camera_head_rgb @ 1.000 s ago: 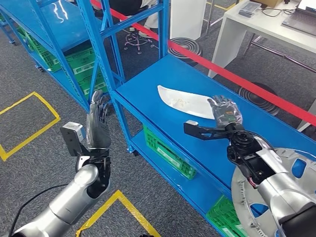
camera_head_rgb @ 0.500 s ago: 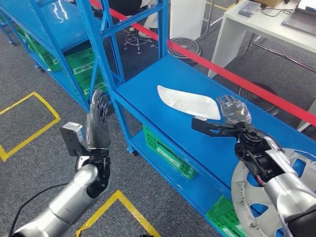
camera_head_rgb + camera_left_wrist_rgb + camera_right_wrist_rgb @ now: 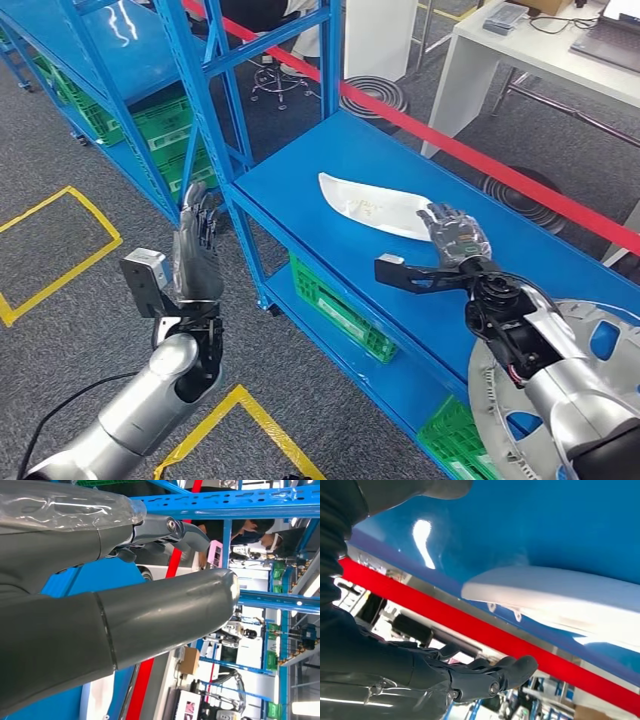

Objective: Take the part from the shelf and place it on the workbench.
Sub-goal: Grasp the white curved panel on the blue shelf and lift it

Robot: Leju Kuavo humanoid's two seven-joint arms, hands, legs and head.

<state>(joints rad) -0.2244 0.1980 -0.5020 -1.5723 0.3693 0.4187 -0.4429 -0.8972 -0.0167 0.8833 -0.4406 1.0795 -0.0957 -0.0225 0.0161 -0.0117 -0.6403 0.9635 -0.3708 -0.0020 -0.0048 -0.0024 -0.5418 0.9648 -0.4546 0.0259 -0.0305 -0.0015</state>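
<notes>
Right hand: the right hand (image 3: pixel 455 236) hovers over the blue shelf (image 3: pixel 324 190), fingers apart and grasping nothing, at the near end of the white part (image 3: pixel 373 207); whether it touches that end, I cannot tell.
Right wrist view: the part (image 3: pixel 561 597) lies flat on the shelf (image 3: pixel 554 525), apart from the dark fingers (image 3: pixel 516 669).
Left hand: the left hand (image 3: pixel 198 240) is raised upright over the carpet, fingers straight and released, well apart from the part.
Part: it lies lengthwise in the middle of the shelf top.
Containers: green crates (image 3: pixel 343 310) sit on the lower shelf level; contents cannot be told.
Edges: bare blue surface surrounds the part; a red tape (image 3: pixel 468 155) runs behind the shelf.
</notes>
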